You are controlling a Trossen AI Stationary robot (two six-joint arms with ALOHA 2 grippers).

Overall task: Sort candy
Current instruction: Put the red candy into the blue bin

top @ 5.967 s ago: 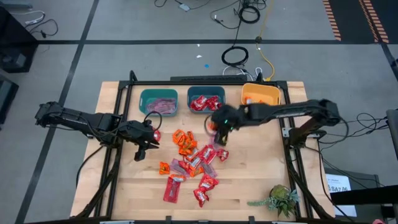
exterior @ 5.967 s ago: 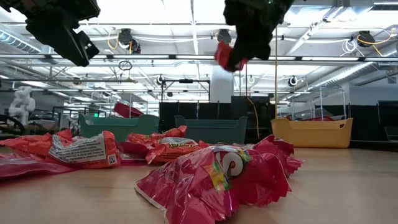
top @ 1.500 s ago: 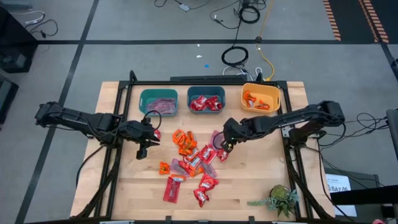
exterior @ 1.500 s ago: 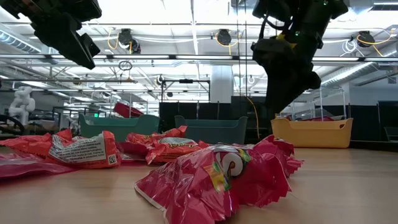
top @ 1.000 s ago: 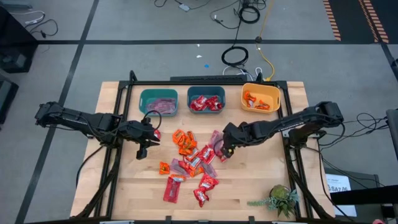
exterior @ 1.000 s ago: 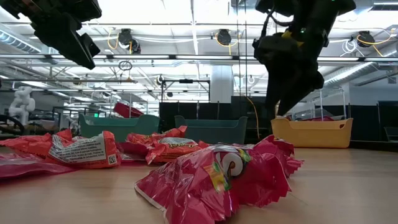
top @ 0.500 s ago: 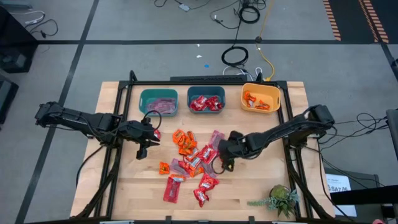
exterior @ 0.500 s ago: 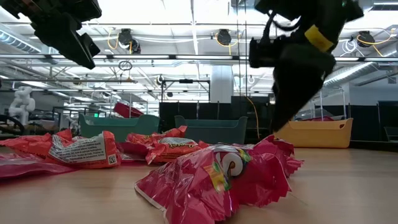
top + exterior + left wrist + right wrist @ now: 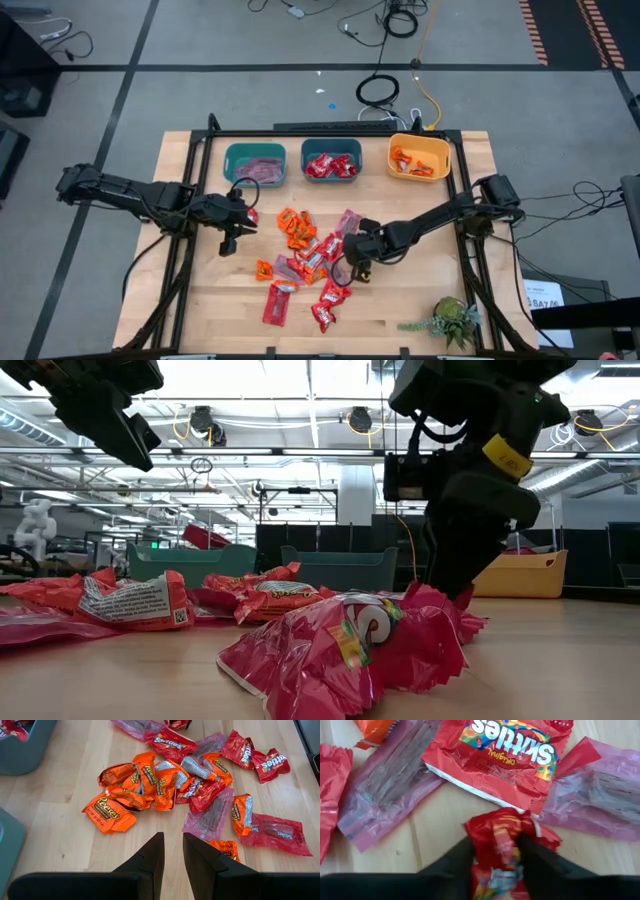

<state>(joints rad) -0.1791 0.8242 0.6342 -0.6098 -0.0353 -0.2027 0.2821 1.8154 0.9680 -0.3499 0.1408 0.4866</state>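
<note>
most of the candy (image 9: 305,255) lies loose mid-table, so by my reckoning the sort is well short of half done. three bins at the far edge hold a little each: mauve in the teal bin (image 9: 254,163), red in the blue bin (image 9: 331,163), orange in the yellow bin (image 9: 419,156). my right claw (image 9: 495,851) pinches a red pack (image 9: 501,840) at the pile's edge; my left claw (image 9: 171,851) hovers beside the pile, nearly pressed together, empty.
</note>
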